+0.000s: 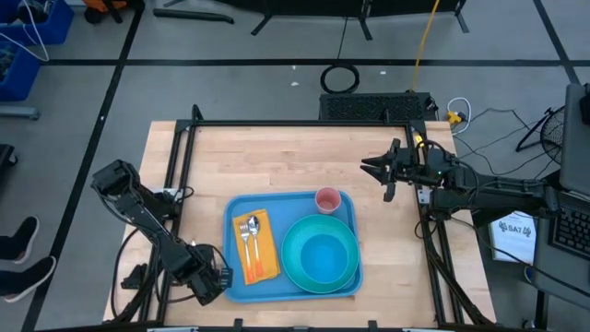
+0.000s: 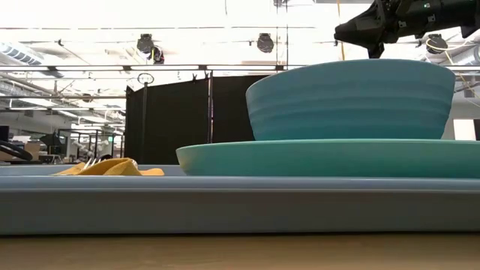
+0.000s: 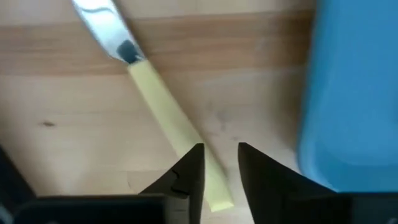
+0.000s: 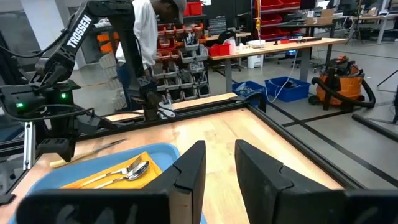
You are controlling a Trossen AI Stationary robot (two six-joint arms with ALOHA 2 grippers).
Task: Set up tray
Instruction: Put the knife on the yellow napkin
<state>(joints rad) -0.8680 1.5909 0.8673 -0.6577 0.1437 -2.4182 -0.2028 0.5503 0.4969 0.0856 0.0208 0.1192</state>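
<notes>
A knife with a pale yellow handle (image 3: pixel 161 106) and a steel blade (image 3: pixel 102 25) lies flat on the wooden table, just left of the light-blue tray (image 1: pixel 277 207), near the tray's near left corner. My left gripper (image 3: pixel 221 162) points down over it, open. Its fingers stand on either side of the handle near the free end (image 3: pixel 214 190). Whether they touch it I cannot tell. My right gripper (image 1: pixel 369 168) waits open and level above the table's right side, past the tray's far right corner.
On the tray lie a yellow napkin (image 1: pixel 256 244) with a fork and a spoon, a teal plate (image 1: pixel 288 242) bearing a blue bowl (image 1: pixel 323 258), and a pink cup (image 1: pixel 327 199). Black frame rails border the table. A person (image 4: pixel 146 43) stands beyond the table.
</notes>
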